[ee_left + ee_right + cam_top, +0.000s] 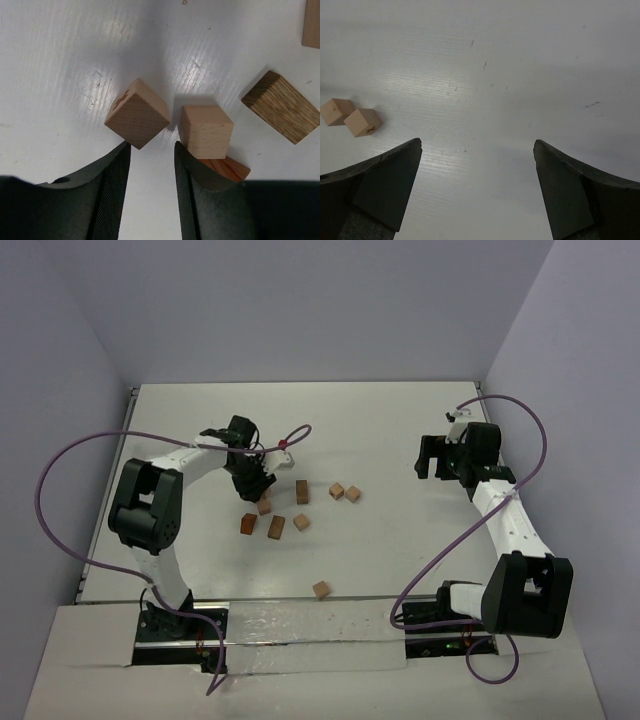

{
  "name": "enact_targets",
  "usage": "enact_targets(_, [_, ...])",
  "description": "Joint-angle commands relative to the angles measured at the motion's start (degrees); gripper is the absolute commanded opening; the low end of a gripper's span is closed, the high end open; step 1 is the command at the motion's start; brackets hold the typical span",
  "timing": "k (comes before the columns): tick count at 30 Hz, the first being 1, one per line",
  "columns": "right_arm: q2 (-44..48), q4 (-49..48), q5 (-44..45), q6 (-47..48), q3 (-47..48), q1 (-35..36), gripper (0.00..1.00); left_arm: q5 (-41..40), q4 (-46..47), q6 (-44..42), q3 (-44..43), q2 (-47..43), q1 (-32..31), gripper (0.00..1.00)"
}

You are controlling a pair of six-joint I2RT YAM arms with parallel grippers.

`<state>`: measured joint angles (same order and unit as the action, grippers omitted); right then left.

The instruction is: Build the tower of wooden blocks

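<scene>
Left fingers [117, 185], parted and empty, aim between a tilted block [137, 114] and a paler block [206, 131]; right fingers [385, 180] gape, well apart.

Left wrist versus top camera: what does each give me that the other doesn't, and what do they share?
Left wrist only: the left gripper has its jaws partly apart with nothing between them, just short of a marked light cube and a plain light cube. A reddish block is partly hidden behind one finger.
Top only: the right gripper, well away from the blocks; a lone block near the arm bases; nothing stacked yet.
Both: the left gripper low over the cluster of wood blocks on the white table.
</scene>
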<state>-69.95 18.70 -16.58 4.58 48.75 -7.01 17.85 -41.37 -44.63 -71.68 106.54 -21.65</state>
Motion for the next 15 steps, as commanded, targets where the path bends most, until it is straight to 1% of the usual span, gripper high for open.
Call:
enact_targets(1, [0.7,0.0,0.0,0.3,2.5,-0.3,1.0,0.2,1.6,0.3,0.3,-3.6,0.3,0.55])
enact_targets(2, [0.7,0.0,0.0,0.3,2.6,-0.3,1.0,0.0,2.1,0.2,0.4,-3.9,0.4,0.63])
enact_targets(4, [0.7,0.1,-0.1,0.3,2.6,-0.3,1.0,0.8,1.4,-0.8,0.2,-4.9,0.6,0.74])
enact_targets(7, [0.8,0.1,-0.1,0.3,2.6,-0.4,1.0,1.7,-0.9,-2.6,-0.6,-6.1,0.9,0.81])
enact_targets(10, [0.7,0.2,-0.4,0.3,2.7,-0.4,1.0,1.6,-1.5,-4.0,-0.9,-8.7,1.7,0.97])
enact_targets(11, [0.7,0.2,-0.4,0.3,2.7,-0.4,1.0,1.5,-1.8,-4.3,-1.2,-9.5,2.0,0.99])
enact_targets(15, [0.9,0.3,-0.5,0.3,2.7,-0.3,1.0,3.2,-2.7,-5.5,-1.0,-12.2,2.5,0.99])
